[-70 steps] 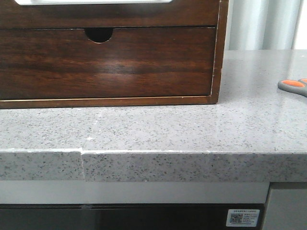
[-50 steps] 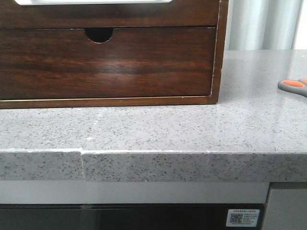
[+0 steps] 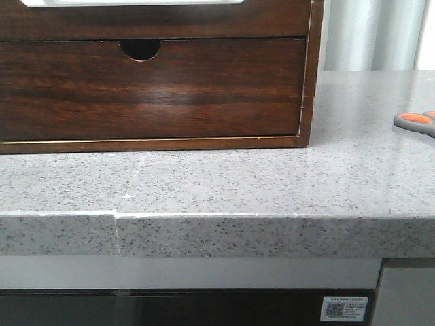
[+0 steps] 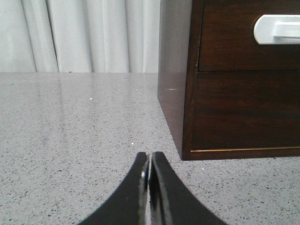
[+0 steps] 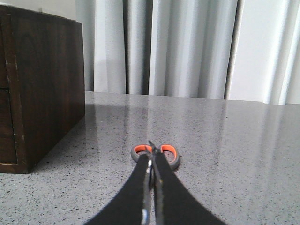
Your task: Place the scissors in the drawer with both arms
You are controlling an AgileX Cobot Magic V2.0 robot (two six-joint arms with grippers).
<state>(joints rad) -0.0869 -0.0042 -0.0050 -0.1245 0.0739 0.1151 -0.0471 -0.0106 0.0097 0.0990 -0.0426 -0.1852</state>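
Note:
The scissors point(image 3: 416, 122) lie flat on the grey counter at the far right of the front view, cut off by the frame's edge. In the right wrist view their orange-lined loops point(image 5: 171, 154) show just beyond my right gripper point(image 5: 152, 158), which is shut with nothing held; its fingers hide the scissors' middle. The drawer point(image 3: 272, 20) is the upper front of the wooden cabinet, with a white handle on its face. My left gripper point(image 4: 150, 158) is shut and empty over the counter, near the cabinet's corner, and the drawer point(image 4: 225, 37) shows shut. Neither gripper appears in the front view.
Below the drawer is a second front with a half-round notch point(image 3: 140, 49). The cabinet's side wall point(image 5: 47, 84) stands left of the scissors. The speckled counter point(image 3: 224, 183) has a front edge with a seam. White curtains point(image 5: 187, 47) hang behind.

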